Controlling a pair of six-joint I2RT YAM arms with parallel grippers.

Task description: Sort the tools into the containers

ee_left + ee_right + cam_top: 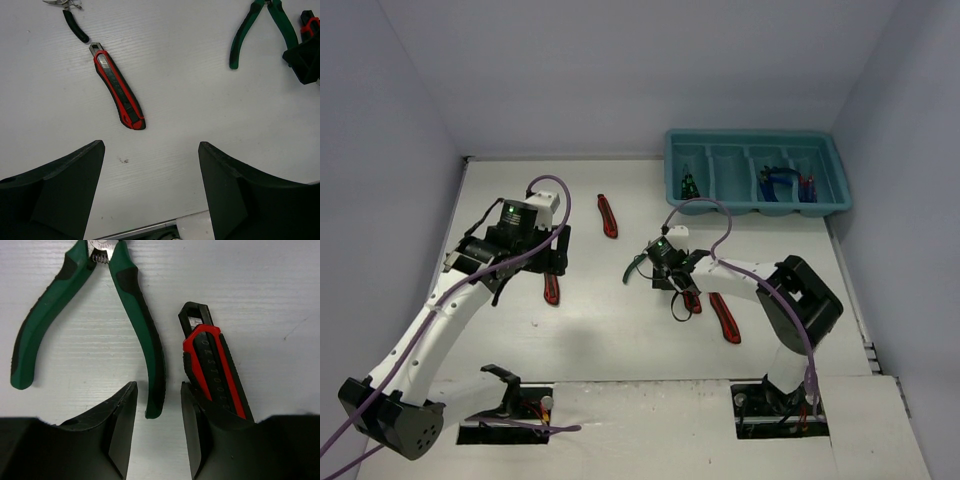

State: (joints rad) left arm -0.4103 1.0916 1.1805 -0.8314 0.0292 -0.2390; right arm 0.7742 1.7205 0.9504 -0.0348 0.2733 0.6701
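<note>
Here right gripper half apart, green pliers handle tip between jaws, utility knife beside; left gripper wide apart.

A white table sits boxed by 3 pale lavender walls (evenly lit).

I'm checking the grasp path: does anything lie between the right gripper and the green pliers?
Nothing does: the right gripper straddles one handle of the pliers. A knife lies close beside, partly hidden by the gripper.
</note>
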